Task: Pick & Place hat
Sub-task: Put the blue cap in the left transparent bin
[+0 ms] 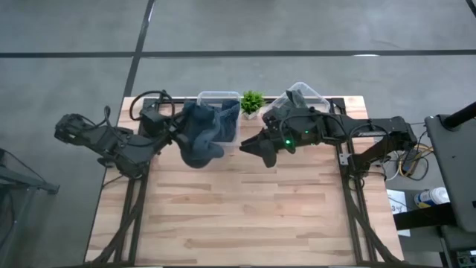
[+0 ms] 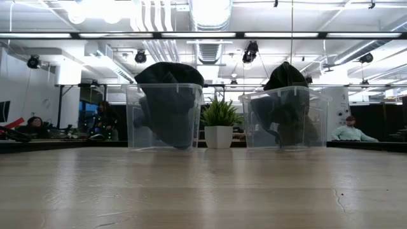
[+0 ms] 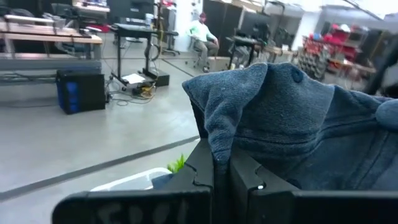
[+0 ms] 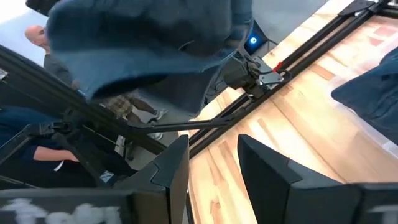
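Observation:
A blue denim hat hangs at the near side of the left clear bin, with my left gripper shut on it from the table's left. In the left wrist view the hat bulges just past the fingertips. My right gripper stands open a little to the hat's right, level with it, nothing between its fingers. The right wrist view shows the hat ahead of it. Neither gripper shows in the low view. My left gripper pinches a bunched fold of the hat's denim between its two fingers, at the hat's left side. The fingers come in about level from the table's left. The hat is raised above the table; whether it touches the bin I cannot tell.
A second clear bin with dark hats stands at the back right, and a small potted plant sits between the two bins. The left bin also holds dark cloth. The wooden tabletop stretches bare toward the near edge.

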Available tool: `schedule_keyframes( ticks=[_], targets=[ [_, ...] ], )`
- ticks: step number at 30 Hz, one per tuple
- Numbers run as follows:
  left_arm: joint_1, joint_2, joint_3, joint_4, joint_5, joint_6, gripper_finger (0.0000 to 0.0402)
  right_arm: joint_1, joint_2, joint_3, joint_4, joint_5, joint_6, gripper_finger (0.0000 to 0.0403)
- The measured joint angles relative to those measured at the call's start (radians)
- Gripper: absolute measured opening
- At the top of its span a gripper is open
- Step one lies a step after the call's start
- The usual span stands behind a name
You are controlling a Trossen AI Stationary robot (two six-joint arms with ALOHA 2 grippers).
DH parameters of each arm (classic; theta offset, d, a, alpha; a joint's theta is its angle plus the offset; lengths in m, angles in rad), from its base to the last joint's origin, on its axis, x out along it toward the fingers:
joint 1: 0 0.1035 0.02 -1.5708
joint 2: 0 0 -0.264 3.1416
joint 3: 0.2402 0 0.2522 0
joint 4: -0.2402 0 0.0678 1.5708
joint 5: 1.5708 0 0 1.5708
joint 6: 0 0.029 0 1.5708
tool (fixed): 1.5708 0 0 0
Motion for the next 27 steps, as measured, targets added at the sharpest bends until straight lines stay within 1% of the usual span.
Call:
schedule_keyframes(
  ticks=[5, 7, 10, 15, 17, 21, 23, 27],
  targets=[
    [0.004, 0.022, 0.000, 0.019, -0.092, -0.076, 0.0009, 0.018, -0.023, 0.000, 0.015, 0.003, -0.023, 0.0126],
    [0.013, 0.031, 0.000, 0.019, -0.105, -0.111, 0.0009, 0.028, -0.033, 0.000, 0.042, 0.003, -0.047, 0.0125],
    [0.034, 0.050, 0.000, 0.019, -0.084, -0.133, 0.0009, 0.041, -0.050, 0.000, 0.065, 0.003, -0.084, 0.0127],
    [0.084, 0.084, -0.001, 0.046, 0.081, -0.191, 0.0009, 0.059, -0.076, 0.000, 0.069, 0.003, -0.126, 0.0127],
    [0.093, 0.108, -0.001, 0.049, 0.074, -0.163, 0.0009, 0.068, -0.085, 0.000, 0.075, 0.003, -0.141, 0.0127],
    [0.121, 0.169, -0.002, 0.051, -0.045, -0.112, 0.0009, 0.083, -0.102, 0.000, 0.075, 0.003, -0.166, 0.0127],
    [0.156, 0.194, -0.002, 0.054, -0.043, -0.121, 0.0009, 0.086, -0.106, 0.000, 0.075, 0.002, -0.171, 0.0127],
    [0.218, 0.252, -0.002, 0.056, -0.001, -0.185, 0.0009, 0.085, -0.109, 0.000, 0.080, 0.003, -0.170, 0.0127]
  ],
)
